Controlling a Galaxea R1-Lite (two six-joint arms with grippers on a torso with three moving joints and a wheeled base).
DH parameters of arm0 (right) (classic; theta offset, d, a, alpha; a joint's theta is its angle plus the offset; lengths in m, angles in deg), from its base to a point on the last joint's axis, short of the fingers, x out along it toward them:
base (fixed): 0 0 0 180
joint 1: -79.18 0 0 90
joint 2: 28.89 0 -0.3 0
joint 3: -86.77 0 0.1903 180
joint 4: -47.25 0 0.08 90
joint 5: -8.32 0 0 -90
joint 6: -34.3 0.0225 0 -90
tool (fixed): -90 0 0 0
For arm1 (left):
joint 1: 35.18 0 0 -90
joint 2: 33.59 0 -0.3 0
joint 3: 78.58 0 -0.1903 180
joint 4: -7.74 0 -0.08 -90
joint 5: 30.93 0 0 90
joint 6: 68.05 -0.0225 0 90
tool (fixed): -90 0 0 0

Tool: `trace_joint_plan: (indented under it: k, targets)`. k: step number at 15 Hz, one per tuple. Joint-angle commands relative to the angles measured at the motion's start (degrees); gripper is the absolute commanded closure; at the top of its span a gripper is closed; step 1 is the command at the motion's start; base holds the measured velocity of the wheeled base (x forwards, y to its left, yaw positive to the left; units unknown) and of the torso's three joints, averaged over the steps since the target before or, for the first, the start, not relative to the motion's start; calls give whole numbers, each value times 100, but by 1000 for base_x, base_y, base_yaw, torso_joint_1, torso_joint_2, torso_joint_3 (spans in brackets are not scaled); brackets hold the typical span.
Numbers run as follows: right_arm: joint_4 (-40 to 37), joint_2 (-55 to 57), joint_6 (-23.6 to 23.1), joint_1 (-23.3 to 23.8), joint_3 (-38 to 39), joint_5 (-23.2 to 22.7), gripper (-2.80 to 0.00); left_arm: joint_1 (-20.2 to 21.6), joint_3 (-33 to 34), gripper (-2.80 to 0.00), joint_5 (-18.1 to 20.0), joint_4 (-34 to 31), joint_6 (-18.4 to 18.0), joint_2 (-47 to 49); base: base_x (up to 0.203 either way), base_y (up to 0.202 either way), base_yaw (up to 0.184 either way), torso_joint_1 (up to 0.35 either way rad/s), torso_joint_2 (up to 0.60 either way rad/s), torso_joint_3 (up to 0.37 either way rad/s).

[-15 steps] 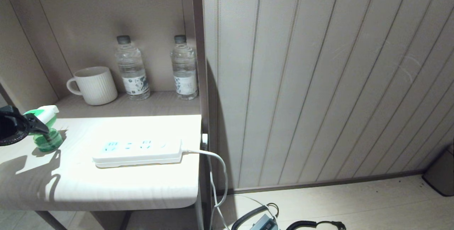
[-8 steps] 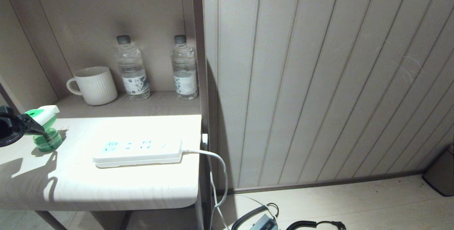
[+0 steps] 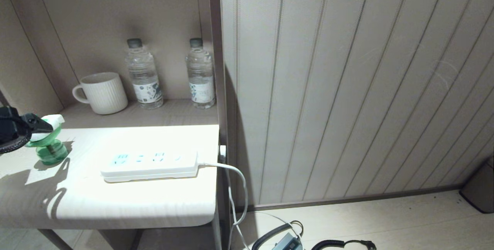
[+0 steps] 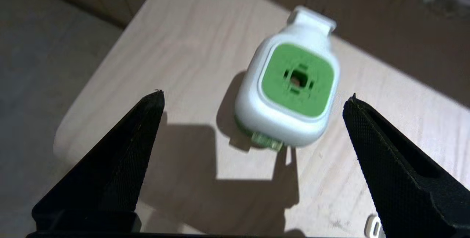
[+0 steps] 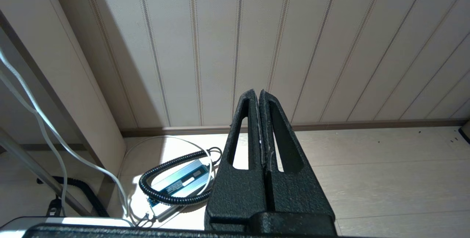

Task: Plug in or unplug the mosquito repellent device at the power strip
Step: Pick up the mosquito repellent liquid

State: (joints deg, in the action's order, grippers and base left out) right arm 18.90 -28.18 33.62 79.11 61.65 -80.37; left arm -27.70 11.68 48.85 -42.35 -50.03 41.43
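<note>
The mosquito repellent device stands upright at the left end of the light wooden table, unplugged: a green bottle under a white cap with a green centre. The white power strip lies flat mid-table, a hand's width to its right, sockets up, with nothing plugged into it. My left gripper comes in from the left edge, level with the cap. In the left wrist view my left gripper is open wide, its black fingers either side of the device and apart from it. My right gripper hangs shut over the floor.
A ribbed white mug and two clear water bottles stand at the back of the niche. The strip's white cable drops off the table's right edge. A coiled black cable with an adapter lies on the floor.
My left gripper has lifted: its fingertip was down by the green bottle and is now level with the white cap. The device and the power strip have not moved.
</note>
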Motion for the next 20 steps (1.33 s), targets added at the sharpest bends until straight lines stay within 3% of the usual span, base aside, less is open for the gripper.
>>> trace_joint_plan:
  k: [1,4,9,12,15,20]
  targets:
    - [-2,0,-2,-1,0,0,0,33,271,-280,-20,713,-209,-68,0,0,0,0,0,0]
    - [-2,0,-2,-1,0,0,0,50,984,-280,17,1643,-524,-129,0,0,0,0,0,0]
    - [-2,0,-2,-1,0,0,0,51,2184,-280,271,3890,-1016,-209,0,0,0,0,0,0]
    - [-2,0,-3,-1,0,0,0,60,2513,-280,532,4158,-1108,-315,0,0,0,0,0,0]
    - [-2,8,-2,-1,0,0,0,63,3094,-280,583,4812,-1449,-382,0,0,0,0,0,0]
    - [-2,0,-2,-1,0,0,0,352,3482,-280,592,5711,-1753,-311,0,0,0,0,0,0]
